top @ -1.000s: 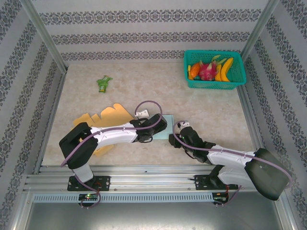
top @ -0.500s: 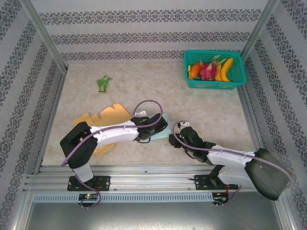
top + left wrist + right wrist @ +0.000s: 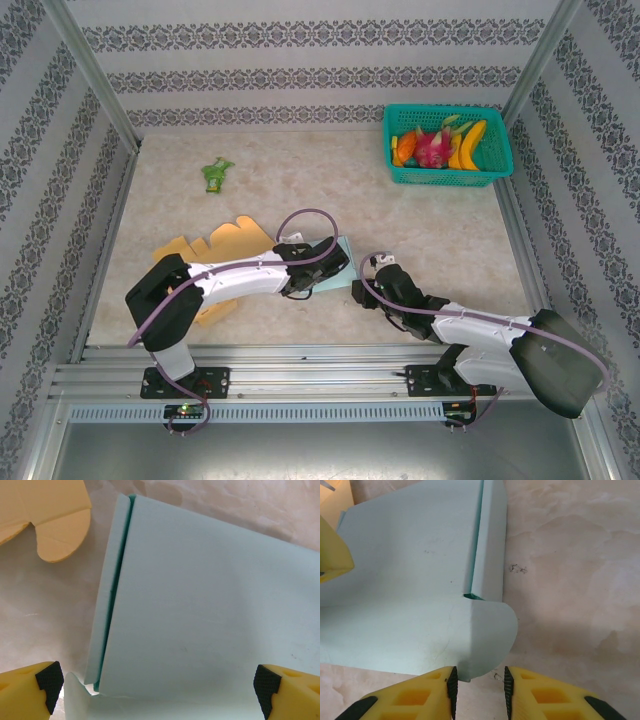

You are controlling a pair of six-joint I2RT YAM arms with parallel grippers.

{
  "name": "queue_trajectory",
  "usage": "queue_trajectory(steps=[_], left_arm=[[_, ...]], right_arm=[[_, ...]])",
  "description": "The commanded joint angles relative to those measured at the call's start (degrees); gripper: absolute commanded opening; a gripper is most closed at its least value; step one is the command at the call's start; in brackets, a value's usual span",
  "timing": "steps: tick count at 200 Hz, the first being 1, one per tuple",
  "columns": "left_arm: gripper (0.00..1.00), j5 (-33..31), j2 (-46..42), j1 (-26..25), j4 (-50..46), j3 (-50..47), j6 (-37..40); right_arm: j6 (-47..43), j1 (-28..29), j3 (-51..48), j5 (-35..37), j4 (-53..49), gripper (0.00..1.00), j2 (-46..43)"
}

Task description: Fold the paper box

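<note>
The paper box is a flat, pale mint sheet of card lying on the table between my two grippers. In the left wrist view the box has one narrow side flap folded up along its left edge. My left gripper hangs wide open over it, its fingertips straddling the panel. The right gripper is low at the box's near corner, jaws a little apart. A rounded flap points into the gap, and its tip lies close to the left pad without being pinched.
Flat orange cardboard lies to the left of the box and is partly under my left arm. A teal basket of toy fruit stands at the back right. A small green toy vegetable lies at the back left. Metal rails border the table.
My left gripper has drifted slightly to the left over the box. The right arm has stayed where it was, its jaws barely wider.
</note>
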Motion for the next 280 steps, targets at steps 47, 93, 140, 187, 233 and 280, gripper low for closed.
queue_trajectory(steps=[47,93,140,187,233,280], left_arm=[[1.0,1.6,3.8,1.0,1.7,-0.6,-2.0],[1.0,2.4,4.0,1.0,2.6,-1.1,-1.9],[1.0,4.5,4.5,1.0,3.2,-0.7,-1.7],[0.99,4.0,5.0,1.3,4.7,-2.2,-0.5],[0.98,5.0,4.2,1.6,6.1,-3.7,0.4],[0.98,4.0,1.9,1.7,6.6,-5.4,1.2]], right_arm=[[-0.9,-0.1,0.2,0.1,0.3,0.35,-0.1],[-1.0,-0.1,-0.3,0.3,0.8,0.35,0.1],[-0.9,-0.1,-0.2,0.4,1.2,0.35,0.4],[-2.1,-1.5,2.3,1.7,-2.8,0.46,-4.4],[-5.2,-5.5,9.1,1.1,-5.2,0.53,-3.2],[-7.0,-10.2,19.4,-7.9,-3.6,0.51,10.7]])
